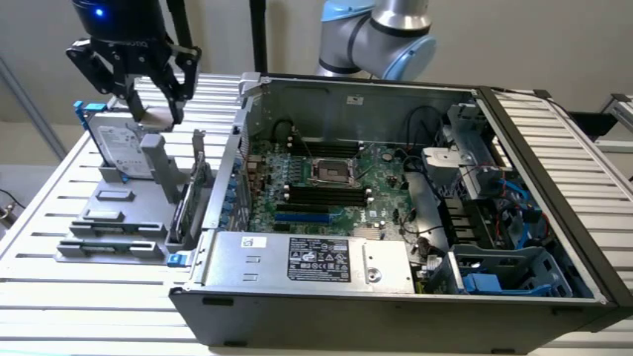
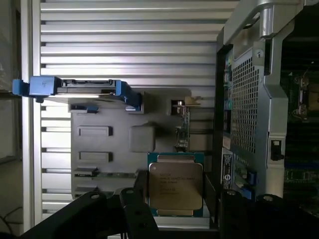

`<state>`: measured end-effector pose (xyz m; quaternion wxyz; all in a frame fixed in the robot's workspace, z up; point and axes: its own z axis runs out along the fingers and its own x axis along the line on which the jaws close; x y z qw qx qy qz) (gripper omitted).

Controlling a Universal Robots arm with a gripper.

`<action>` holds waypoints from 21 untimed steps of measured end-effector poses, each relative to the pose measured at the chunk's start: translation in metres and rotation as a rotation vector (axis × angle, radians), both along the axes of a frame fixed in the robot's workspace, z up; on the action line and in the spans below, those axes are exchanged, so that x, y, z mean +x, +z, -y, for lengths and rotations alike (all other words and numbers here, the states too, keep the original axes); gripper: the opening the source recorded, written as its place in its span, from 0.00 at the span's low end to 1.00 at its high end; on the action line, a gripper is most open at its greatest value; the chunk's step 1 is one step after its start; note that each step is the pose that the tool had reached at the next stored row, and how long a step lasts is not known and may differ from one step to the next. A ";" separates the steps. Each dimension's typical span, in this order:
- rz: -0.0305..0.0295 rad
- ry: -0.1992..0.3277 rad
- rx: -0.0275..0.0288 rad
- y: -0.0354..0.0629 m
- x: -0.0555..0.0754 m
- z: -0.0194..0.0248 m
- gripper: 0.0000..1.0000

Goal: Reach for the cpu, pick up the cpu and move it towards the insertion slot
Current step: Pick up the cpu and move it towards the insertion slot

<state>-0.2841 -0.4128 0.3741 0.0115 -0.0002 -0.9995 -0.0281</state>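
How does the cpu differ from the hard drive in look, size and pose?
Size: the cpu is far smaller than the hard drive.
Look: the cpu is a square with a silvery top and a green border; the hard drive is long, with blue rails.
Pose: in the wrist view the cpu shows its broad face, the hard drive only its thin edge.
Both are by the grey holder, outside the computer case.
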 end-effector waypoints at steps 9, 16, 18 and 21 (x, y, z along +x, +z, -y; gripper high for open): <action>-0.0021 0.000 0.0058 0.0060 0.041 0.0000 0.54; -0.0037 0.000 0.0076 0.0082 0.073 0.0000 0.54; -0.0041 0.000 0.0077 0.0084 0.082 0.0000 0.54; -0.0045 0.000 0.0080 0.0086 0.095 0.0000 0.54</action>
